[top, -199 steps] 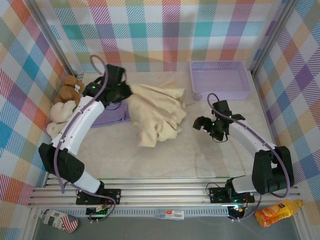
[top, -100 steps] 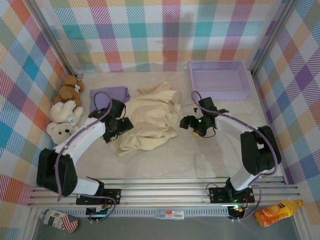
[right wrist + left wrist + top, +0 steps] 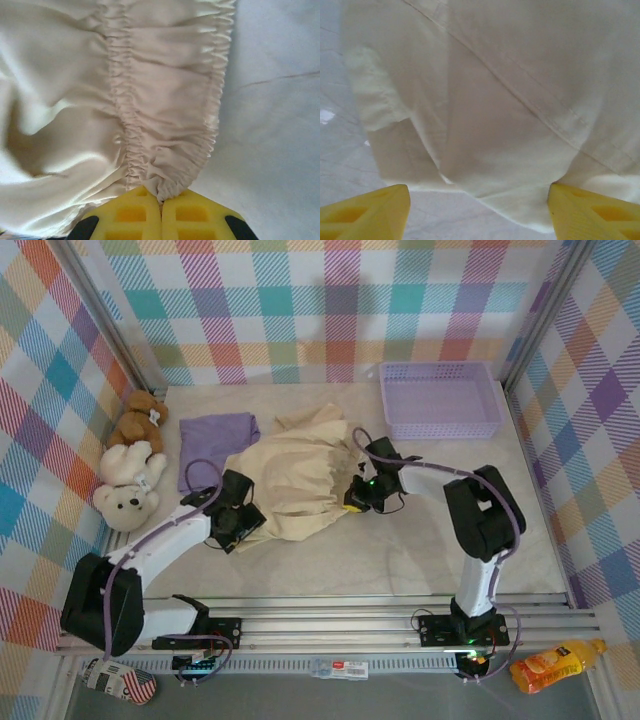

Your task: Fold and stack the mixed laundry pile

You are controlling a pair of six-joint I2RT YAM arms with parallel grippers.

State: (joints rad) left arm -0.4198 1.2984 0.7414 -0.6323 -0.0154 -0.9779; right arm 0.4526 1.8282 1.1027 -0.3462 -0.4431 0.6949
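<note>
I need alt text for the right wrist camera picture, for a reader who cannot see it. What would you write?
The right claw, its two yellow fingers pressed together at the bottom edge, pinches the gathered hem of a cream garment that covers the left and middle. Pale table shows on the right.

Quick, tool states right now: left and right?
Left tool: open, holding nothing, cream garment just ahead of it.
Right tool: closed, pinching the cream garment's gathered hem.
</note>
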